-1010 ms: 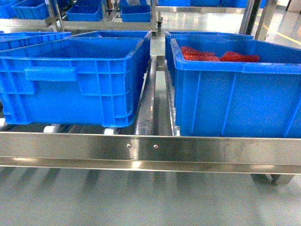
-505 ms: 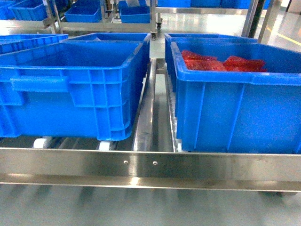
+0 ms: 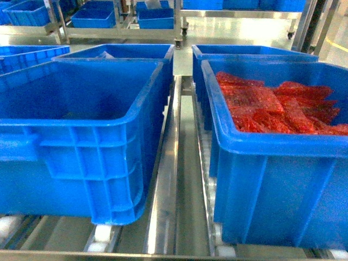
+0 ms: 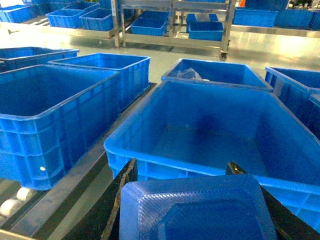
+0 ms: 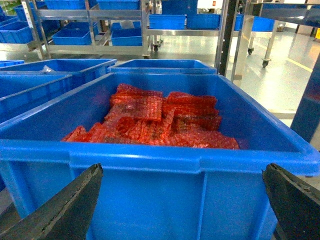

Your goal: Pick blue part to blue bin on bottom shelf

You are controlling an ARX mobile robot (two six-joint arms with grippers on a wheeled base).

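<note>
Between the 2 dark fingers of the left gripper [image 4: 197,200], low in the left wrist view, sits the blue part [image 4: 197,212], clamped on both sides; it hangs just short of the near rim of the empty blue bin [image 4: 210,135] on the bottom shelf [image 3: 174,179].

Risk 1: part clips that near rim on entry; cause, it hangs at about rim height, judging by the wrist view.

Risk 2: early release drops it onto the rails and white rollers [image 3: 100,234] in front.

Risk 3: wrong bin; the neighbour bin [image 5: 165,165] holds red bagged parts [image 5: 155,122].

Right gripper [image 5: 182,200]: fingers wide apart, nothing between, facing that red-filled bin.

Room: target bin interior bare and open from above; only a narrow rail gap separates the 2 front bins; further bins stand close behind.
</note>
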